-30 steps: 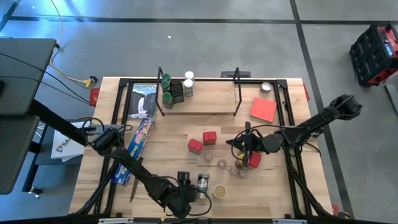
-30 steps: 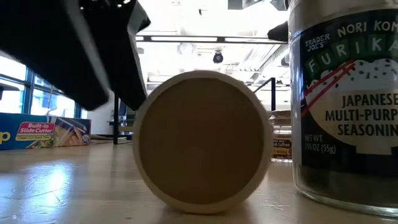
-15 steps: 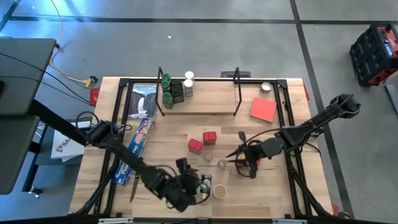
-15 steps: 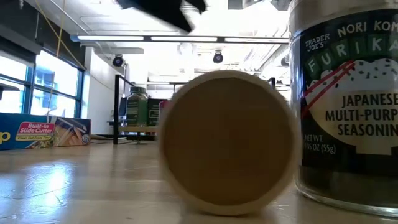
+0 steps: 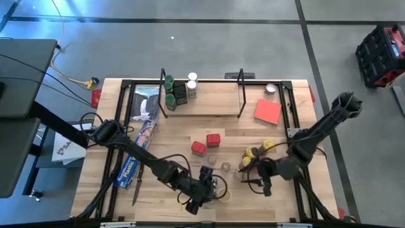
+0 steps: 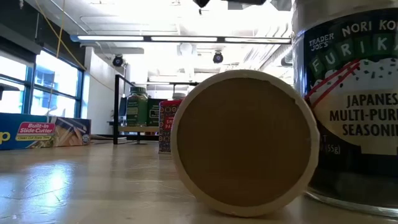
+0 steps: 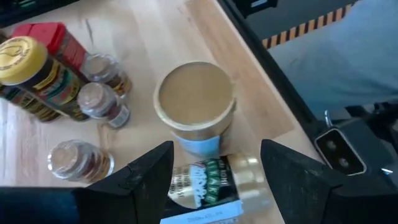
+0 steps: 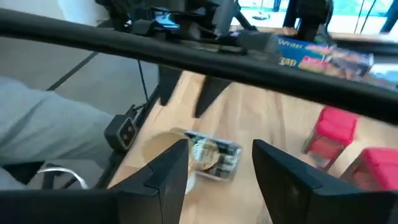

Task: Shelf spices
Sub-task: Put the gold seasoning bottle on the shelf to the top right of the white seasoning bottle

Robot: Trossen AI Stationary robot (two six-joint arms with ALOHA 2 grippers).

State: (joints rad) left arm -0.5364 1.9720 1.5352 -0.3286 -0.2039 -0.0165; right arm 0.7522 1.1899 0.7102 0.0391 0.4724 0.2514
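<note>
**Right gripper let go and backed off; the left rose over the front jars**

Over the last second the right gripper (image 5: 262,185) was opened from fully shut and drawn back from the yellow jars (image 5: 253,152) toward the front of the table (image 5: 177,130). In its wrist view its fingers were seen apart with nothing between them. Nothing was carried away, so whatever had been pinched there was evidently left among that cluster (which jar could not be told).

Meanwhile the left gripper (image 5: 204,189) was swung inward along the front edge. It was held over the tan jar (image 6: 245,142) and the furikake jar (image 6: 351,99), with its fingers apart as before and neither jar yet gripped. In the low view the tan jar, with its lid facing the camera, was shifted sideways until it sat right against the furikake jar. It was probably nudged or rolled as the arm came across.

For the task, little had been gained. Only a few jars were standing at the left end of the shelf (image 5: 209,104), whose board was otherwise bare. The red tins (image 5: 213,139), the yellow jars and the two front jars were all left on the table, well apart from the shelf. A pick by the left gripper at the front pair seemed the likeliest step in hand.
</note>
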